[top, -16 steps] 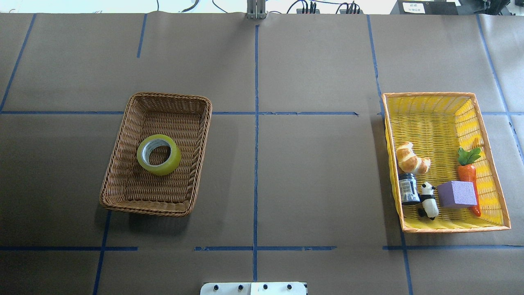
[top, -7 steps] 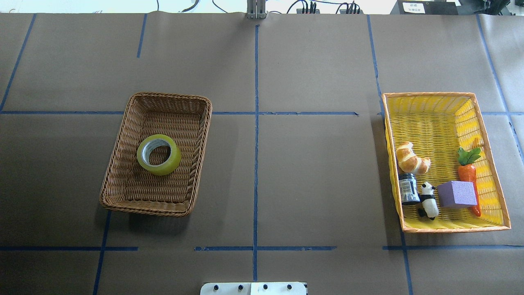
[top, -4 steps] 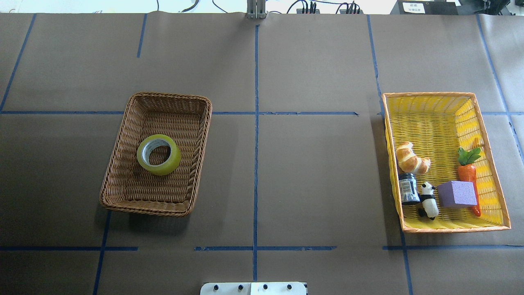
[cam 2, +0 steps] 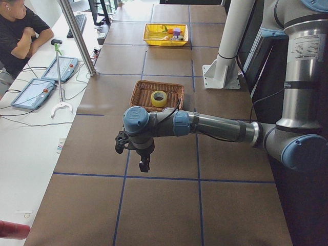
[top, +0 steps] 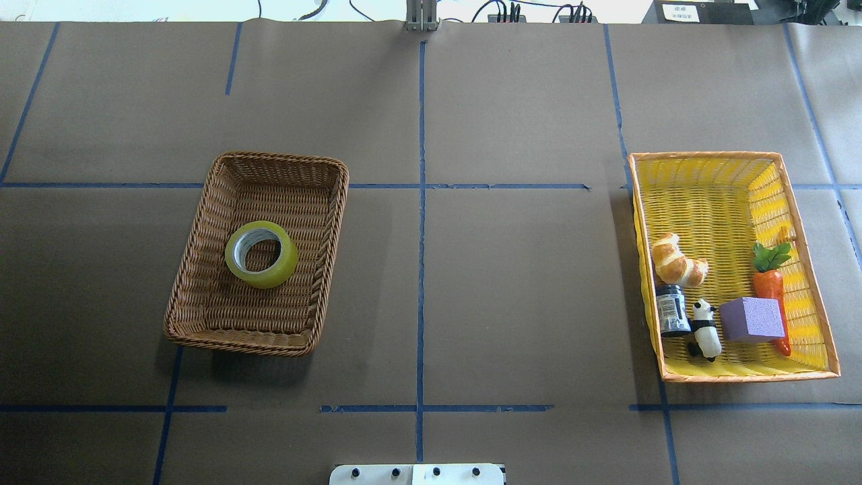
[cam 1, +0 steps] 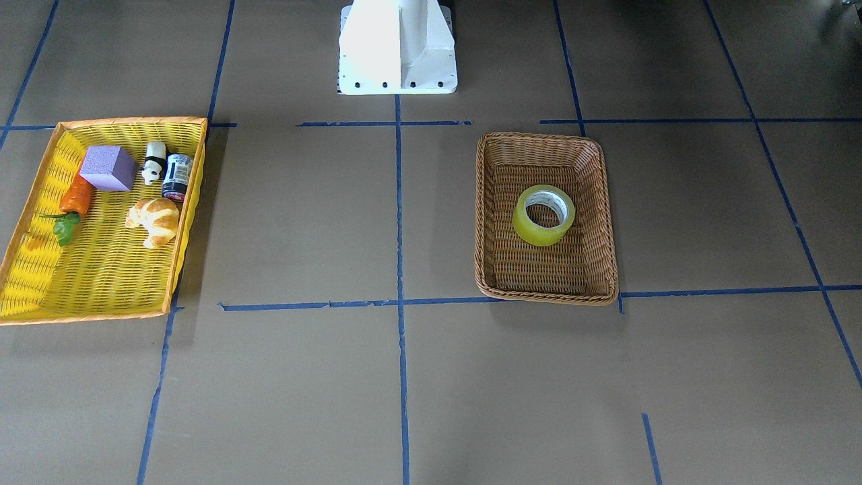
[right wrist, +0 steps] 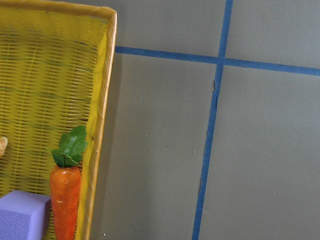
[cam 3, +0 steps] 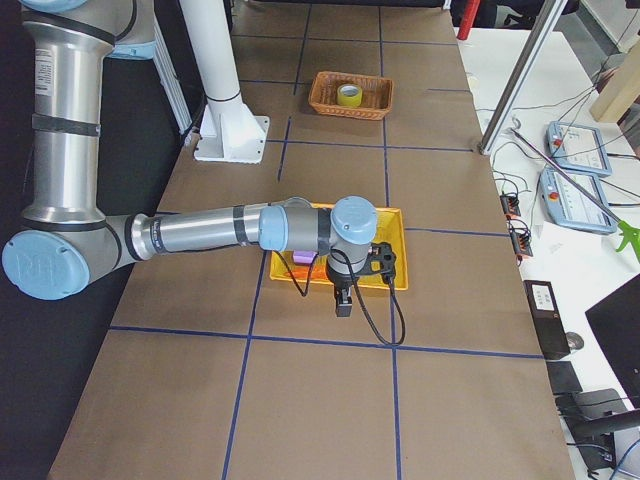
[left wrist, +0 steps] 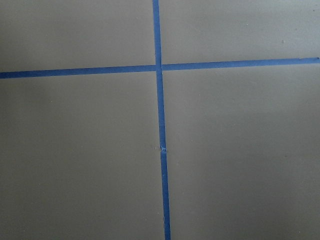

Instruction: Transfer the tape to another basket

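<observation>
The yellow-green tape roll (top: pixel 261 254) lies flat in the middle of the brown wicker basket (top: pixel 279 159), on the table's left half. Both also show in the front view, the tape (cam 1: pixel 543 215) inside the basket (cam 1: pixel 539 138). My left gripper (cam 2: pixel 145 165) shows only in the exterior left view, hanging above bare table well short of the wicker basket (cam 2: pixel 141 92). My right gripper (cam 3: pixel 343 305) shows only in the exterior right view, at the near edge of the yellow basket. Both grippers are open. Neither holds the tape.
The yellow orange-rimmed basket (top: pixel 707 156) at the right holds a croissant (top: pixel 677 261), a dark jar (top: pixel 672 310), a panda figure (top: pixel 704 329), a purple block (top: pixel 752 318) and a carrot (top: pixel 770 286). The right wrist view shows its rim (right wrist: pixel 102 115) and the carrot (right wrist: pixel 65 200).
</observation>
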Motion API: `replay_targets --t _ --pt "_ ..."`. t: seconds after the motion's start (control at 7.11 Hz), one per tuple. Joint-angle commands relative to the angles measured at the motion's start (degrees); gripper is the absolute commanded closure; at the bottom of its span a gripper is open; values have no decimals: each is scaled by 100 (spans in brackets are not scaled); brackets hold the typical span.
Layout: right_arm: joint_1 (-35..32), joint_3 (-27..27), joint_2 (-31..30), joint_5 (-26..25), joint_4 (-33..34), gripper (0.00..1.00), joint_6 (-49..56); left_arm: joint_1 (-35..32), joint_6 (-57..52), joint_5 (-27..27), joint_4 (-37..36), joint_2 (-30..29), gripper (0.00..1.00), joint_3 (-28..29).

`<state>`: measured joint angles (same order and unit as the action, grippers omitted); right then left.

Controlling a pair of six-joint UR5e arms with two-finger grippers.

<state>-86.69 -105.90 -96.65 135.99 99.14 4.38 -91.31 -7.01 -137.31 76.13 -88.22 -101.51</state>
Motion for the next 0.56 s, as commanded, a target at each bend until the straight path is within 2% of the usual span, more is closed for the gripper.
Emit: replay_targets --t 0.0,0.42 --pt "3 17 -12 -204 -18 0 10 0 -20 2 -10 24 0 -70" --pt "3 87 -99 -135 -18 0 27 0 -11 11 113 41 0 -167"
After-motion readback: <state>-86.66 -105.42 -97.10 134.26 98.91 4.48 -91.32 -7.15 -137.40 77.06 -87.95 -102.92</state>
